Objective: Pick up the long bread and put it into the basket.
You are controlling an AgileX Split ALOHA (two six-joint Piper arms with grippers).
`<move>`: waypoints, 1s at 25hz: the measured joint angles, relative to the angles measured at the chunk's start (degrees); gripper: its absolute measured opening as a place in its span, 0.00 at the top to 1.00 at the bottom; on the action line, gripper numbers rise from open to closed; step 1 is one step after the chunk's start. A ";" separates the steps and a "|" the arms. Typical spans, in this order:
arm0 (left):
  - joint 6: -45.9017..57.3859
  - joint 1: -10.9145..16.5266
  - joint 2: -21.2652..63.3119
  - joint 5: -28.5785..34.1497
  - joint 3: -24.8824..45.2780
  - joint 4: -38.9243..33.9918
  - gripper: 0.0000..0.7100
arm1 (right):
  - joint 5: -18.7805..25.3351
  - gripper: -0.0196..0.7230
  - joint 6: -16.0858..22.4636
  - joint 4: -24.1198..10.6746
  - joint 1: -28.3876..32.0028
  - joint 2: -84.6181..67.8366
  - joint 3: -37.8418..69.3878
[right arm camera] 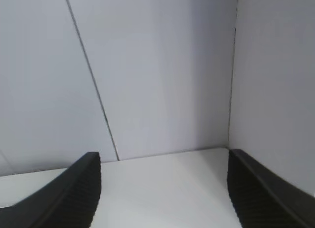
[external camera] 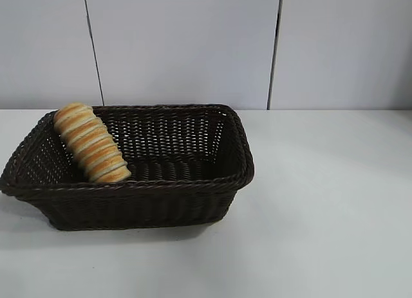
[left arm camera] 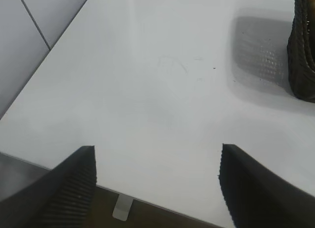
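Pale grey wall panels stood behind a white worktop [external camera: 322, 201]; on it sat the basket [external camera: 187, 185], and the long bread [external camera: 90, 143] already lay inside, propped aslant against the far-left rim with its lower end down near the front wall; no arm showed in the exterior view.

Seen through its wrist camera, the left hand [left arm camera: 157, 183] had its ribbed fingers [left arm camera: 74, 188] spread wide with nothing between them; it hovered over bare worktop near the worktop's edge, and only a corner of the basket [left arm camera: 302, 46] showed well ahead of it and off to one side; the bread lay beyond that corner, only a sliver of it in the wrist's sight. The right hand [right arm camera: 165, 188] was likewise wide open and empty, its fingers [right arm camera: 78, 193] pointing at the wall, with neither basket nor loaf before it.

By the look of it, the placing was done and the step in hand was the retreat; doing it well would mean keeping both hands open and clear of the wicker rim, since a nudge to the basket could tip the leaning loaf; the bread rested partly on the rim rather than flat on the floor, so a careful operator would judge whether it sat securely enough before parking the arms.
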State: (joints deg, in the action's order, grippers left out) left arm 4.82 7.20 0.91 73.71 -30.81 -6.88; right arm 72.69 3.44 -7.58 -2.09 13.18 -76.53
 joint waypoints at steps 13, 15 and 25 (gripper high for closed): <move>0.00 0.00 0.00 0.00 0.00 0.00 0.28 | 0.00 0.31 2.90 0.04 0.00 -14.68 36.40; 0.00 0.00 0.00 0.00 0.00 0.00 0.28 | 0.00 0.31 3.29 0.04 0.00 -14.68 39.63; 0.00 0.00 0.00 0.00 0.00 0.00 0.28 | 0.00 0.31 5.11 0.40 0.00 -14.63 46.34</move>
State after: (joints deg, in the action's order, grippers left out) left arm 4.82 7.20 0.91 73.71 -30.81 -6.88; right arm 72.69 8.56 -7.18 -2.09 -1.45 -30.18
